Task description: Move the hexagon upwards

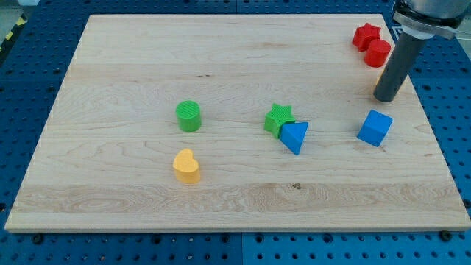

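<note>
Camera view: my tip (pixel 386 99) set near right edge of board (pixel 110 184); bare rod, nothing clamped. Yellow block (pixel 377 79), possibly the hexagon, mostly hidden, touching rod at 11 o'clock. Red block (pixel 379 53) and red star (pixel 366 34) crowded at 12, near top edge. Blue cube (pixel 375 127) at 6.

This looks like a robotics lab bench. A pale wooden board (pixel 221 184) lies on a blue metal plate (pixel 22 96) drilled with a regular grid of holes, the kind used for bolting down test rigs. At the far left corner a strip of yellow-and-black hazard tape (pixel 13 29) shows. A dark machine rod (pixel 395 66) stands at the far right.
</note>
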You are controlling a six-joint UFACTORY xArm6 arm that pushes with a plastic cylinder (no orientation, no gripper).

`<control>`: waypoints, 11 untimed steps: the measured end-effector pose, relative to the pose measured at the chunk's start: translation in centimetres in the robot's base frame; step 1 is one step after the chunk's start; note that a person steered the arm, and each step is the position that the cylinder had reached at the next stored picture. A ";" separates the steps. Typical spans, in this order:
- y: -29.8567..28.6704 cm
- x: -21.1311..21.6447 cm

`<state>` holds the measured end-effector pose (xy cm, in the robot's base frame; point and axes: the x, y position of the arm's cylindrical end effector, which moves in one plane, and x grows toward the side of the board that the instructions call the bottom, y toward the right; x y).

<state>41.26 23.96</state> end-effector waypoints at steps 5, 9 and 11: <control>5.0 3.5; 2.5 -1.0; 1.7 0.2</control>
